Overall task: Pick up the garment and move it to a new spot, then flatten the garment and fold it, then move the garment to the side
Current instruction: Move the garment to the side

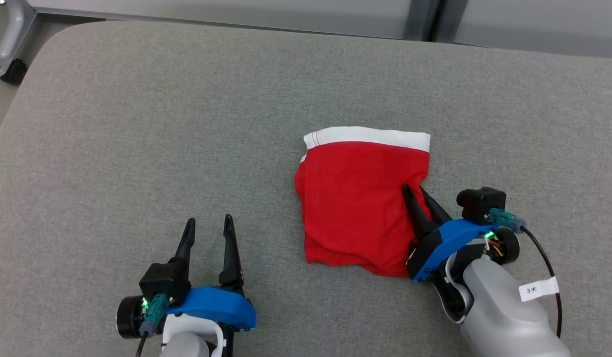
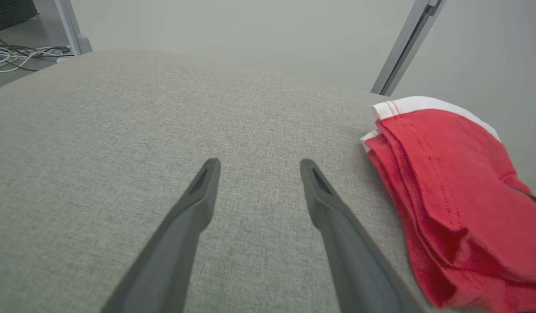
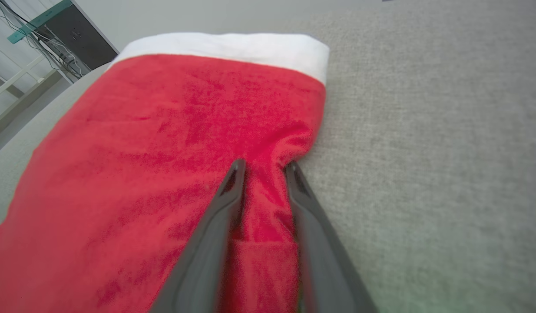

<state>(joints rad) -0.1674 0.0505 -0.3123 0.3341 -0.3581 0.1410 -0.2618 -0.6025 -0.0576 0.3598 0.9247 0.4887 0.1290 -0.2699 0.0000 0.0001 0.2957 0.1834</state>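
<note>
The garment (image 1: 360, 198) is a folded red piece with a white waistband at its far edge, lying flat on the grey cloth surface (image 1: 187, 124) right of centre. My right gripper (image 1: 414, 188) sits on its right edge with both fingers narrowed onto a puckered ridge of red fabric. The right wrist view shows that ridge gathered between the fingers of the right gripper (image 3: 265, 165), on the garment (image 3: 163, 152). My left gripper (image 1: 210, 219) stands open over bare cloth to the garment's left, holding nothing. In the left wrist view the left gripper (image 2: 259, 161) has the garment (image 2: 446, 174) off to its right.
A grey metal frame with a caster (image 1: 11, 54) stands off the surface's far left corner. Cables (image 2: 20, 54) lie on the floor beyond the far edge. A dark cabinet (image 3: 77, 39) stands behind the surface.
</note>
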